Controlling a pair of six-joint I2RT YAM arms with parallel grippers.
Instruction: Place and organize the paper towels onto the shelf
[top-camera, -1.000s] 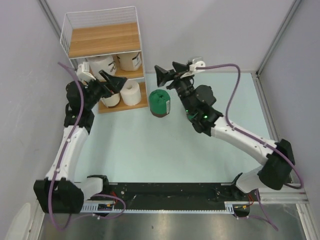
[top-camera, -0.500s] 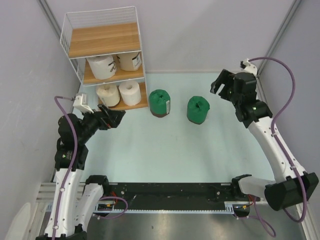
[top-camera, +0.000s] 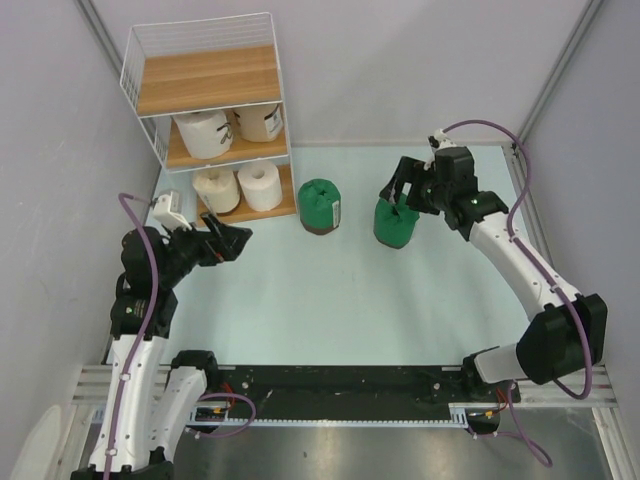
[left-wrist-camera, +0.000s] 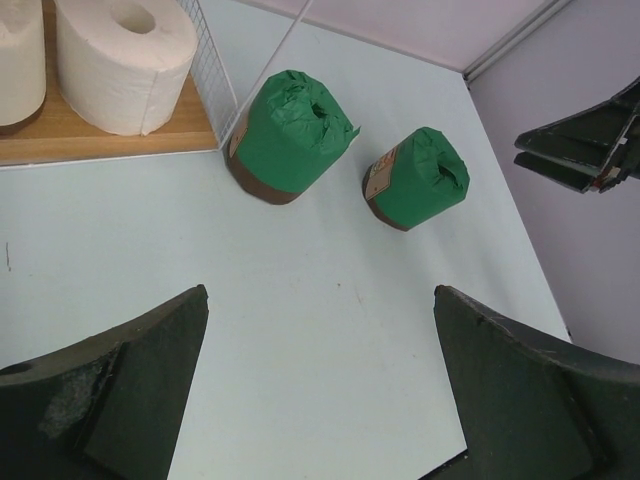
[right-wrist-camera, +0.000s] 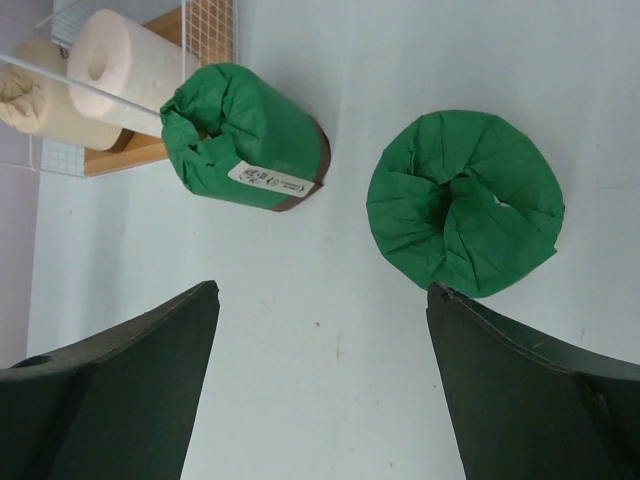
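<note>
Your right claw (right-wrist-camera: 315, 295) is spread wide and empty, hanging over the table (right-wrist-camera: 330, 385) with the nearer green roll (right-wrist-camera: 465, 215) at about 2 o'clock off its centre, axis straight up, so it's way closer than your left claw (top-camera: 232, 240), also wide open and empty.

The left arm (top-camera: 128, 355) and right arm (top-camera: 525, 272) are white tubular links joined by bulky black joints, each trailed by a thin purple cable (top-camera: 482, 122). Both end in dark, wedge-shaped fingers (left-wrist-camera: 110, 390). A small white block (top-camera: 166, 210) sits at ten o'clock from the left gripper (top-camera: 235, 238).
</note>
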